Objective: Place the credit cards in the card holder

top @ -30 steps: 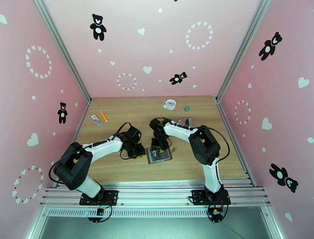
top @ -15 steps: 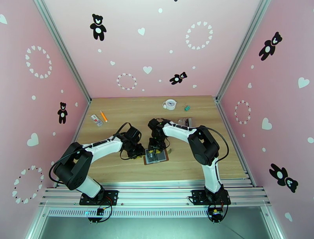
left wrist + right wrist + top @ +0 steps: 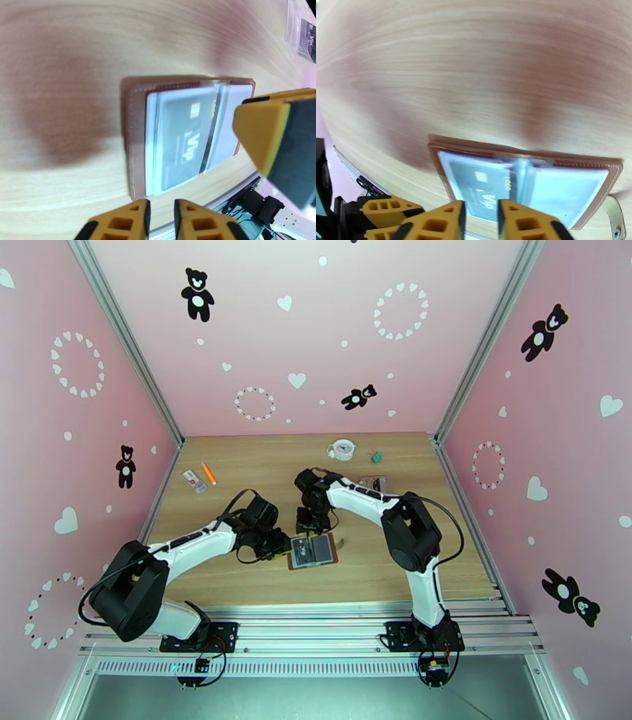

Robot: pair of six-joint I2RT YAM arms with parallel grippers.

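Leather on the card holder [image 3: 314, 552] looks soft, and the credit card [image 3: 179, 142] under its clear window is thin, stiff and slick, so I'd pinch cards by a short edge. Holder lies open flat midway across the surface [image 3: 237, 469], nearer the near edge, long axis left to right, strap toward the right edge. The card seems to run crosswise, though blur makes that iffy. The left tool [image 3: 275, 545] sits at its left end, the right tool [image 3: 310, 524] just behind. Both show a slim gap, gripping nothing.
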